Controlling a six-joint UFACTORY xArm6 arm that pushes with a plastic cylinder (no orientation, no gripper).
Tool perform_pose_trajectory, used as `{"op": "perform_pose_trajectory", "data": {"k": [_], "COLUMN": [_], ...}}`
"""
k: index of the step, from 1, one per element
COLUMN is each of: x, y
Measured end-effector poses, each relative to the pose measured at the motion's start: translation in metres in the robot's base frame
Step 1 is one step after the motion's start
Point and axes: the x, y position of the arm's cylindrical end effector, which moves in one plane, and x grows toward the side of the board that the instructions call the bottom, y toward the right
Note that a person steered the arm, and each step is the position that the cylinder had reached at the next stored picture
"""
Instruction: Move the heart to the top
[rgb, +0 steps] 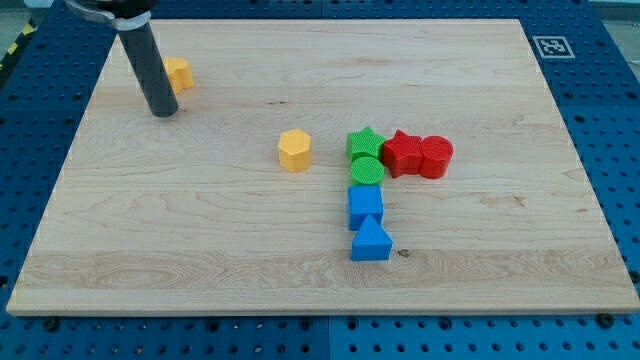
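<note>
End effector is a plain dark rod, no jaws to open or close, holding nothing. My tip (163, 112) sits on the surface (480, 80) in the view's upper left, touching or just beside the left side of a yellow block (179, 73); contact can't be confirmed, since the rod hides part of that block. Its shape is partly covered, possibly the heart, cannot tell for sure. It lies near the surface's top edge and not far from the left edge.

Second yellow block (295, 150), roughly hexagonal, stands alone near the middle, well apart from my tip. To its right is a tight cluster: green star (364, 142) touching the green cylinder (367, 170) below it, then blue cube (365, 206) and blue triangle (371, 243) continuing down in a column. Red star-like block (403, 153) and red cylinder (436, 157) sit side by side, touching, just right of the green star.

Open wood across the whole top band right of the upper yellow block, the right third, the lower left and the strip along the bottom edge. Blue pegboard (40, 110) surrounds the surface; a tag marker (551, 45) sits at the top right corner.
</note>
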Motion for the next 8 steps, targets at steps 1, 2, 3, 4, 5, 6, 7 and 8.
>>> {"op": "perform_pose_trajectory", "data": {"k": [1,2,3,4,5,6,7,8], "x": [0.0,-0.015,-0.029,-0.033,-0.066,-0.084,-0.079,-0.068], "y": [0.0,-0.002,-0.003,-0.003,-0.007,-0.007,0.019,0.035]}}
